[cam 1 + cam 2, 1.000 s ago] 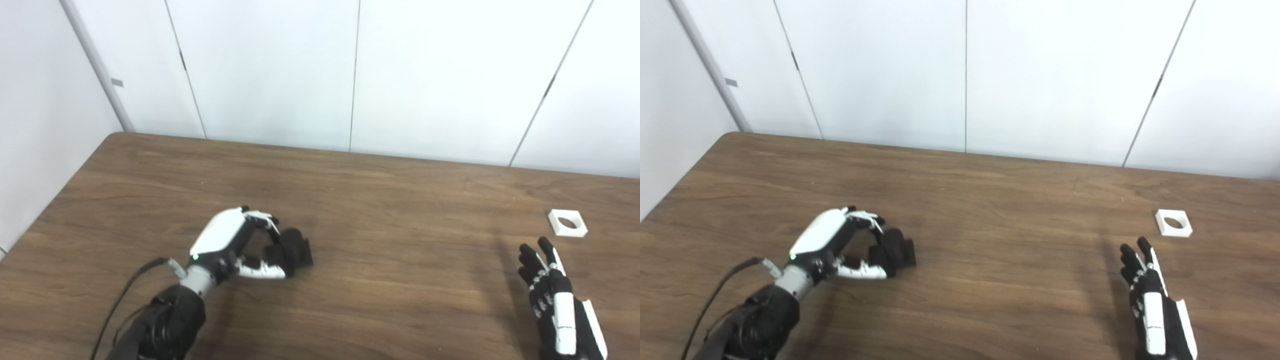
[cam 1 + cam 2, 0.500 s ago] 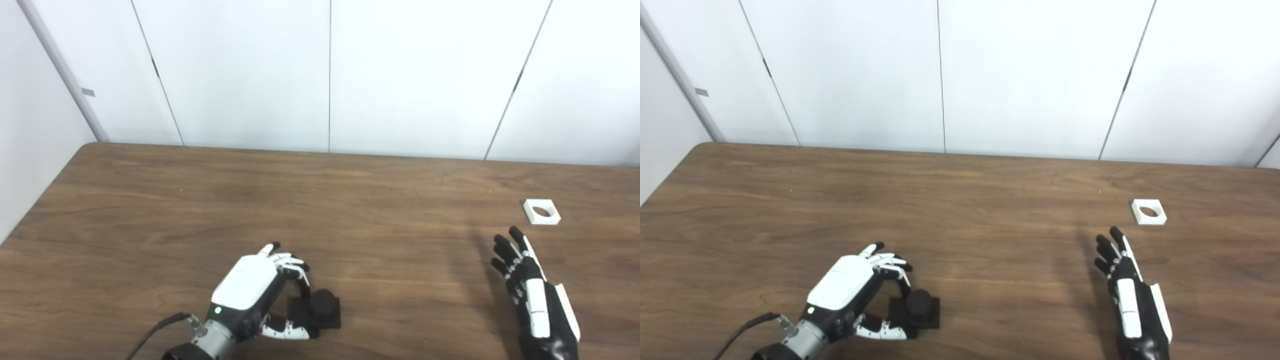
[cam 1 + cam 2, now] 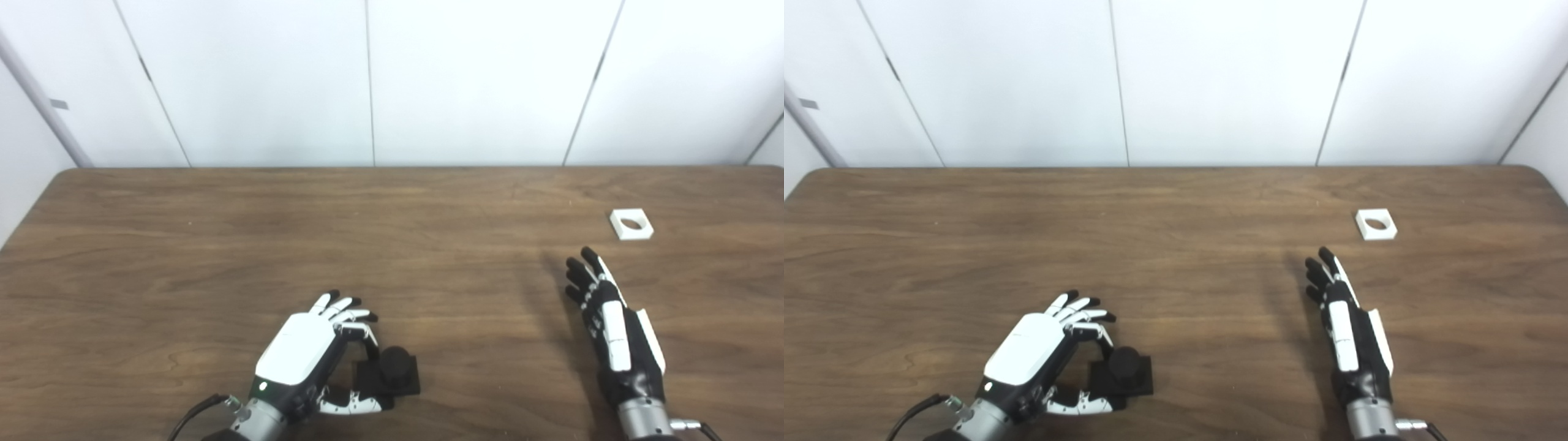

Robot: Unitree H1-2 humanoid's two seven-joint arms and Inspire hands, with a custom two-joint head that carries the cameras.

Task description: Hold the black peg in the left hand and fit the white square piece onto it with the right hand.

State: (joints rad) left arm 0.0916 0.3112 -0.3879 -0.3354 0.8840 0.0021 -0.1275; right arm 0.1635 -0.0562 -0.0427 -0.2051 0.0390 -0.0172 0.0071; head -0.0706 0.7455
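Left hand: cupping the black peg, thumb and fingers spread around it, not clenching.
Black peg: standing upright on the bench.
Right hand: lying released, grasping nothing.
White square piece: sitting flat, beyond and slightly right of the right fingertips.

bg: brown wood table | white panel wall behind

The left hand has a glossy white back shell, white fingers with black tips, a small green light near its silver metal wrist, and a black cable. The right hand is mostly black with white strips and a silver wrist cuff.
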